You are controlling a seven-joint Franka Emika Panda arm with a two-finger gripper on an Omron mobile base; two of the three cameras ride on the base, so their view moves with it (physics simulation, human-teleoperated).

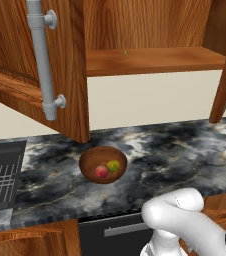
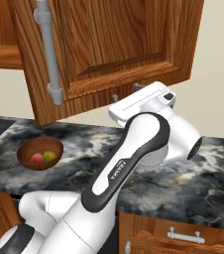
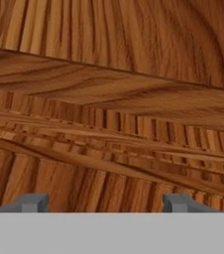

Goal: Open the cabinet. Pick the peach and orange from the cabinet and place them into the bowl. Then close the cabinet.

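Left base view is showing the large reddish-brown wooden cabinet (image 1: 150,60) standing open above the counter, its left door (image 1: 35,65) swung out with a long vertical grey metal bar handle (image 1: 42,60), and its shelf lying bare. Below it, on the dark marbled stone countertop (image 1: 175,150), the round dark-brown wooden bowl (image 1: 90,162) is sitting near the front edge, just right of the black ridged panel (image 1: 2,175) at the counter's left end. Inside the bowl the small reddish-pink round peach (image 1: 101,171) and the small yellow-green round orange (image 1: 113,165) are lying side by side, touching or nearly so.

From the right base view, the white arm is reaching up over the countertop toward the lower edge of the cabinet's right door (image 2: 119,49), which is hanging open; the bowl (image 2: 27,149) is resting well to the left of the arm.

Through the hand view, the gripper (image 3: 105,203) is facing the panelled wood of the door at close range. Its two grey fingertips (image 3: 32,202) are standing wide apart with only wood grain showing between them, so the claw is released and gripping nothing.
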